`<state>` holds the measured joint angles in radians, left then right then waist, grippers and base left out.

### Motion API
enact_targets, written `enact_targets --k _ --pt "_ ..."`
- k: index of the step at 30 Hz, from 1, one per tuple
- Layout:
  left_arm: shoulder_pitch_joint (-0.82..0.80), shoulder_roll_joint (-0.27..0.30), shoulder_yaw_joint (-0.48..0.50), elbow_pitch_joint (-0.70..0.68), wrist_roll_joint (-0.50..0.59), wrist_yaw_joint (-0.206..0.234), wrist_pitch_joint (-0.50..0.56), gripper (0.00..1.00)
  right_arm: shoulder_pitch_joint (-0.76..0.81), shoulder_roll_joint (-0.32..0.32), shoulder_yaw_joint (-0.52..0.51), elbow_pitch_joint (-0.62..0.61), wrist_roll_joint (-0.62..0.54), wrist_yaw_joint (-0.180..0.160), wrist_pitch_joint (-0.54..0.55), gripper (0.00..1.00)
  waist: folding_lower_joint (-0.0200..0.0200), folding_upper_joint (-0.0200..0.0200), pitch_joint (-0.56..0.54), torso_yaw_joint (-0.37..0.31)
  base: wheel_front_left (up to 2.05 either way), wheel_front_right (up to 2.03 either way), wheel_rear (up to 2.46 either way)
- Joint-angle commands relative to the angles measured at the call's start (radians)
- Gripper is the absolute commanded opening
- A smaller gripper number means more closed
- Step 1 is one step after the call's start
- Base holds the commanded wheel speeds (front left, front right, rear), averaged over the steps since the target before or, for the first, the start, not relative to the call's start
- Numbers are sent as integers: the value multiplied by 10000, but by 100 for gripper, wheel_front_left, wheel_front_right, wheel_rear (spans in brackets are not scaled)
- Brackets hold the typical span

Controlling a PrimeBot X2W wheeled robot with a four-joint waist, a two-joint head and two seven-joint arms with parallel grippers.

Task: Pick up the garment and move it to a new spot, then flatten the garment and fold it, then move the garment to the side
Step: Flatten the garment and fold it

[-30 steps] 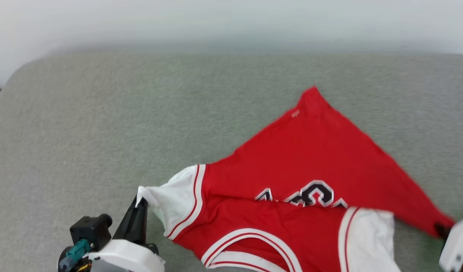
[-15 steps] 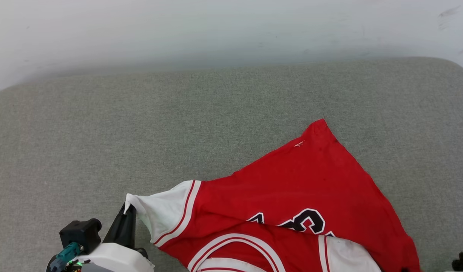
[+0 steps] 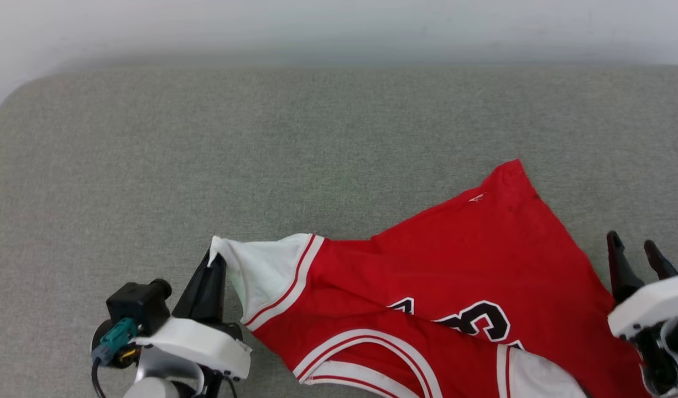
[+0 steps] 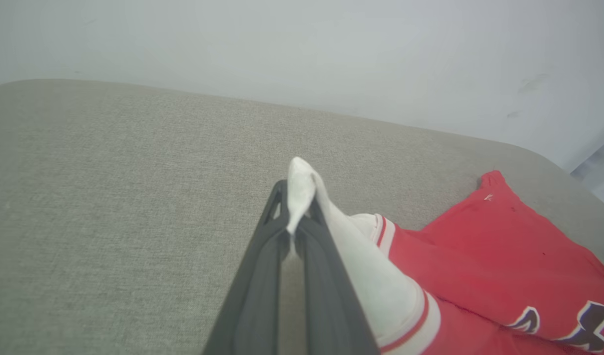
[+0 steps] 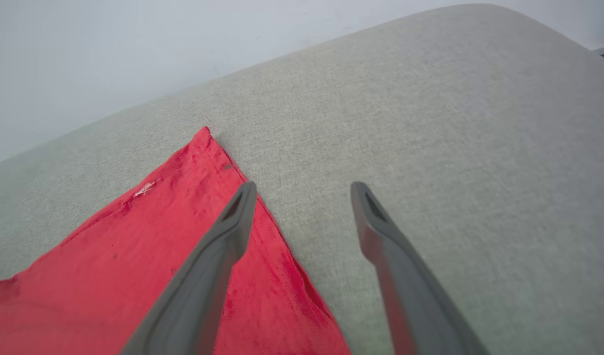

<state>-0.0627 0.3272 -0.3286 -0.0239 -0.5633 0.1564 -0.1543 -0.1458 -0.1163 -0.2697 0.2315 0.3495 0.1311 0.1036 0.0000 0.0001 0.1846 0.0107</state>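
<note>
The garment (image 3: 460, 260), seemingly a light, limp jersey, lies rumpled toward the near right edge of the grey upholstered surface (image 3: 261, 138). It will likely sag and drag, so sleeve tips and hem corners are the places to pinch. The left fingers (image 3: 203, 293) are clamped on its white sleeve tip (image 3: 220, 249); the right fingers (image 3: 618, 265) stand wide apart and empty, just beside its hem.

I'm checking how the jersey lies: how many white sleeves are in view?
2. One sleeve at the left end of the garment, its tip pinched in the left gripper; the other sleeve at the head view's bottom edge, partly cut off.
</note>
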Motion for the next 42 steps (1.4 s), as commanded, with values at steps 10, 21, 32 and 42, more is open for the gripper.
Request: enact_targets --k 10,21,32,42 --pt "-1498 -463 -586 214 331 -574 -398 0 -3758 -2414 2484 2076 796 -9 2860 100 0 -1 1630 1300 0 0 0" --pt "-2333 -1002 -714 911 253 -1023 -854 0 -5600 -3982 5135 2848 2129 -5 5736 100 0 -1 2638 2046 0 0 0" --pt "-2290 -959 -489 1418 267 -1118 -1031 0 -5350 -3806 5783 3646 2939 4 6791 0 0 -1 2360 1837 0 0 0" --pt "-2847 -331 61 1690 306 -1028 -927 0 -6304 -3597 5026 3521 2380 -9 4656 0 0 -1 1296 1043 0 0 0"
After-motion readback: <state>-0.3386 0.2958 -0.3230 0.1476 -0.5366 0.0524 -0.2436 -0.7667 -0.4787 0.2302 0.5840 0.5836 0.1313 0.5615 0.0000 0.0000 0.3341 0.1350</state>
